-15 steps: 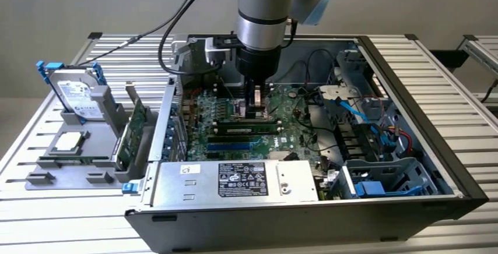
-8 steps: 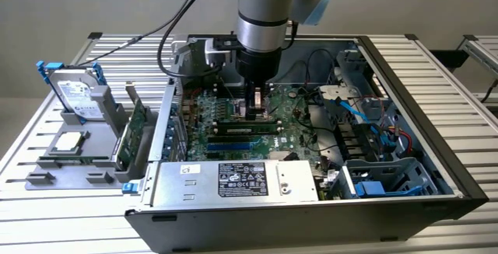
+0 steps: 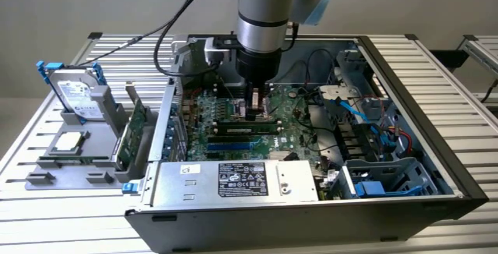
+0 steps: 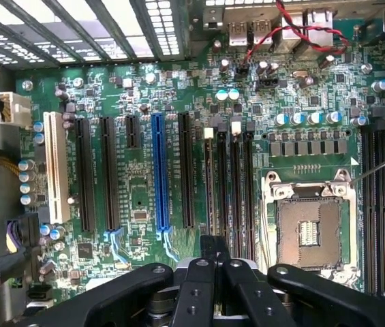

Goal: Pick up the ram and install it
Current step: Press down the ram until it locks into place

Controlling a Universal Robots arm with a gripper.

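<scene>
The open computer case [image 3: 404, 79] lies on the table with its green motherboard [image 4: 137, 197] facing up. The ram [image 3: 247, 129], a long green stick with dark chips, stands on edge in a memory slot near the middle of the board. My gripper [image 3: 251, 114] reaches straight down into the case, its tips just above the board and right behind the ram in the exterior view. In the wrist view the black fingers [image 4: 195, 286] are pressed together over the dark memory slots [image 4: 236, 184], and my gripper [image 4: 212, 255] is shut. I cannot tell whether the tips touch the ram.
The empty CPU socket [image 4: 309, 228] sits beside the memory slots. At the exterior view's left, a grey fixture [image 3: 46, 175] holds a hard drive [image 3: 74, 94], a silver CPU chip [image 3: 69, 141] and a green expansion card [image 3: 139, 123]. The power supply [image 3: 233, 181] and blue cables [image 3: 358, 111] crowd the case.
</scene>
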